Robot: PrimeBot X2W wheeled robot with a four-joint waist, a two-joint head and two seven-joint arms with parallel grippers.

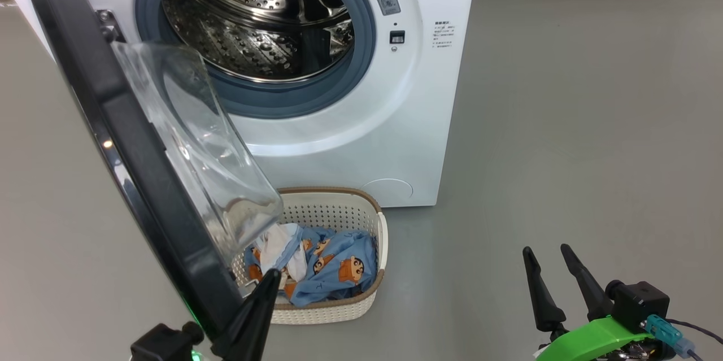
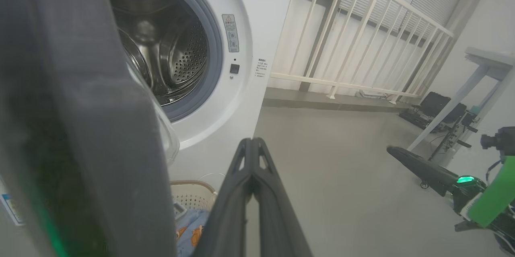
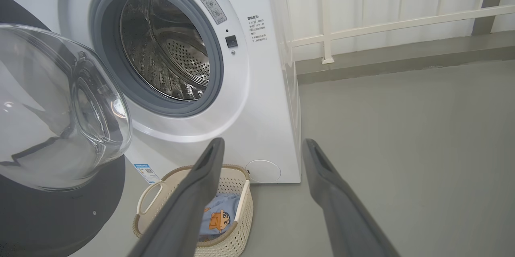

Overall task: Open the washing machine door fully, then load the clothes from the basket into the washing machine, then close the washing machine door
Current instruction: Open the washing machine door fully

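The washing machine stands with its steel drum exposed. The washing machine door is swung out to the left, its black ring and clear glass bowl hanging over the basket. The clothes, light blue with orange figures plus white cloth, lie inside the basket. My left gripper is shut on nothing, close against the inner side of the door's lower rim, above the basket's near-left corner. My right gripper is open and holds nothing, well above the floor to the right of the basket.
Grey floor stretches wide to the right of the machine. A white railing runs behind the machine's right side. A pale table leg and dark equipment stand further right.
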